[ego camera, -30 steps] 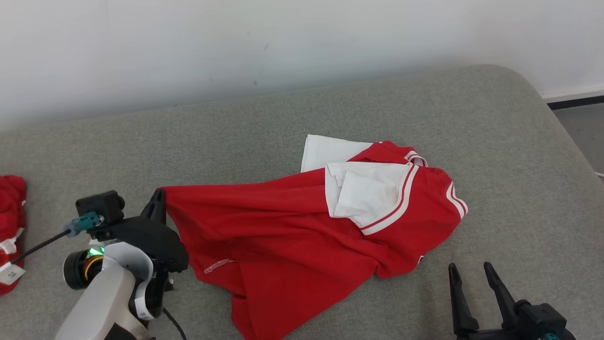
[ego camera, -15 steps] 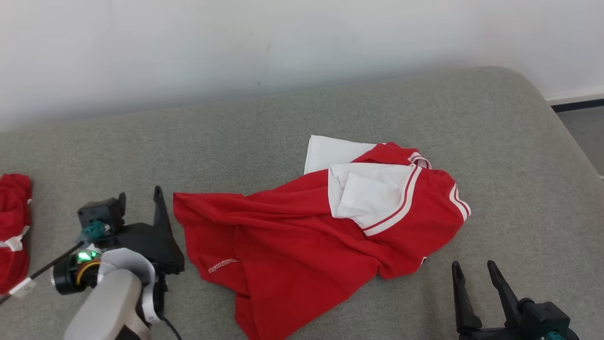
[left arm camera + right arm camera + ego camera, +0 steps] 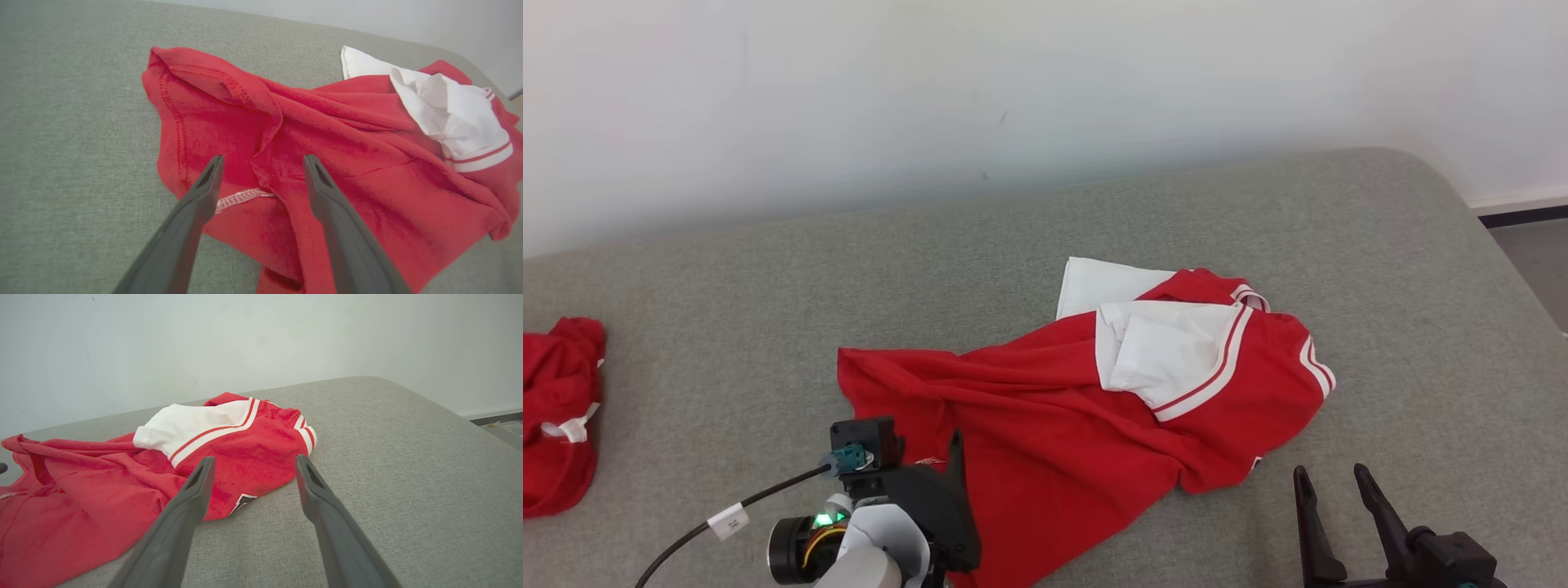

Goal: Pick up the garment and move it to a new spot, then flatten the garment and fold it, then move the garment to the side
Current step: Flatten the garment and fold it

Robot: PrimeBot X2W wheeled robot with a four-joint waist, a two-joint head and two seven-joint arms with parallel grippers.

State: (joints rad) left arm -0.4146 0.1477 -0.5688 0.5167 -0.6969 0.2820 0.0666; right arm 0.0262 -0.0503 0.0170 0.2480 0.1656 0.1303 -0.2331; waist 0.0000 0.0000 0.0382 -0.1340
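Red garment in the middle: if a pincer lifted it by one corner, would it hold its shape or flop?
Likely flop: the red garment lies in soft folds and ridges, so it should drape and hang. It looks thin, so probably light. Pushed across the grey cushion, it would probably bunch rather than slide, as both look textured.

The right end effector (image 3: 254, 458) is holding its two fingers spread wide, gripping nothing. Just ahead and leftward, the red garment (image 3: 102, 490) is lying crumpled on the grey padded surface (image 3: 408, 477), its white sleeve (image 3: 192, 424) showing beyond the left finger.
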